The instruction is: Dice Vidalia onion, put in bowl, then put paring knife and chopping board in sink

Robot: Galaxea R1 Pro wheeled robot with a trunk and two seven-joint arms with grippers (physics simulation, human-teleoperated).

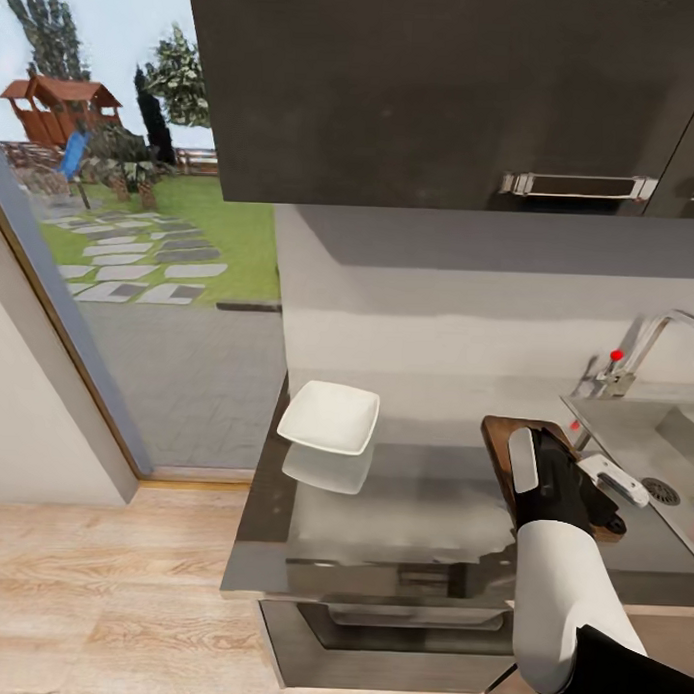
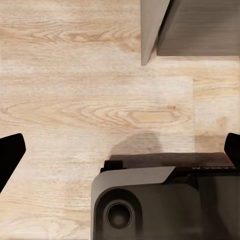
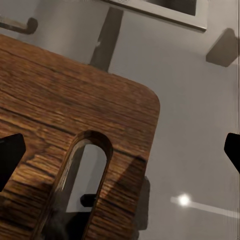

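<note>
Much of the chopping board [image 1: 499, 437] is hidden in the head view: the right arm lies across it, leaving a dark-brown corner and edge showing beside the sink [image 1: 624, 437]. The right wrist view gives the clearer look, with the board's rounded corner and oblong handle slot [image 3: 82, 175] on the grey desk [image 1: 401, 509]. The right gripper [image 3: 120, 150] stands wide, one dark fingertip at each side edge of that view, above the slot end of the board and holding nothing. The left gripper [image 2: 120, 150] is likewise spread wide and empty, its tips cut off at the picture's sides, pointing down at the pale wooden floor [image 2: 75, 100] beside the robot's dark base [image 2: 165, 205]. The bowl [image 1: 329, 416] sits at the desk's far left end, well apart from the board, its reflection visible in the glossy top. The sink is cut off by the picture's right edge; a faucet [image 1: 642, 352] rises behind it. Dark upper cabinets [image 1: 446, 90] hang overhead, and a large window on the left shows grass, stepping stones and a playhouse.
</note>
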